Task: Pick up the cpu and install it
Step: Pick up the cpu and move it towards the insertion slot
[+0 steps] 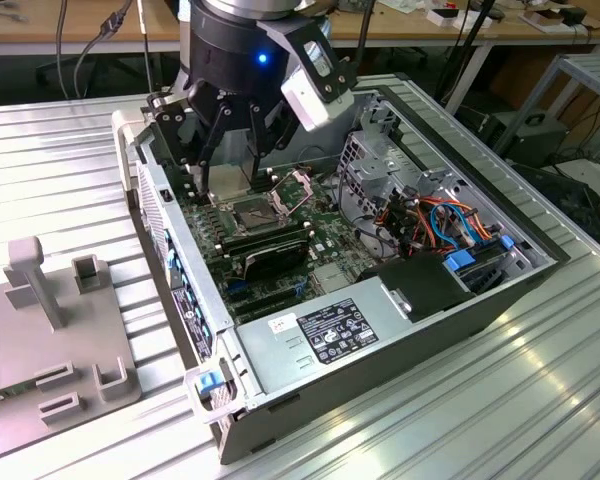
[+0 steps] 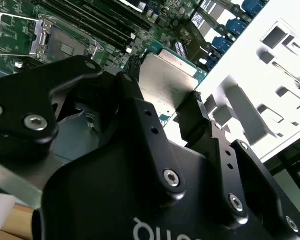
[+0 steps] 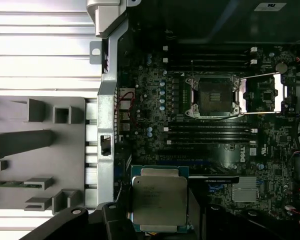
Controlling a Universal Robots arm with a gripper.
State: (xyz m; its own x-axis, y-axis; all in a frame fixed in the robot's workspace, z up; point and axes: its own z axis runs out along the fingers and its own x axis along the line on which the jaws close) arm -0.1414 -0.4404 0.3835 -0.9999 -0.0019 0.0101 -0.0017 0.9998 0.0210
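In the exterior view, my tool [image 1: 225, 165] hangs inside the open computer case [image 1: 500, 290], which lies on its side on the ribbed metal bench [image 1: 500, 400]. My fingers reach down over the motherboard [image 1: 320, 240], near the case wall on the exterior view's left and just beside the cpu socket [image 1: 255, 210], whose load plate [image 1: 300, 185] stands swung up. The power supply [image 1: 330, 335] fills the near end of the case, and orange and blue cables [image 1: 440, 220] bunch at the exterior view's right. A grey fixture [image 1: 40, 330] rests on the bench outside the case, on the exterior view's left

In the second wrist view, my tool [image 2: 165, 107] is clamped on the cpu [image 2: 162, 80]: one black finger on each of two opposite edges, with the metal lid facing the camera. The open socket [image 2: 65, 47] lies well apart from the cpu, past the memory slots [image 2: 100, 25]

In the first wrist view, the cpu [image 3: 159, 197] sits level between my fingers [image 3: 115, 220], above the motherboard and near the case wall [image 3: 107, 125]. The socket [image 3: 212, 95] is bare, its load plate [image 3: 262, 95] swung up beside it. A bank of memory slots [image 3: 210, 132] lies between the socket and the cpu. The grey fixture [image 3: 40, 150] lies outside the wall
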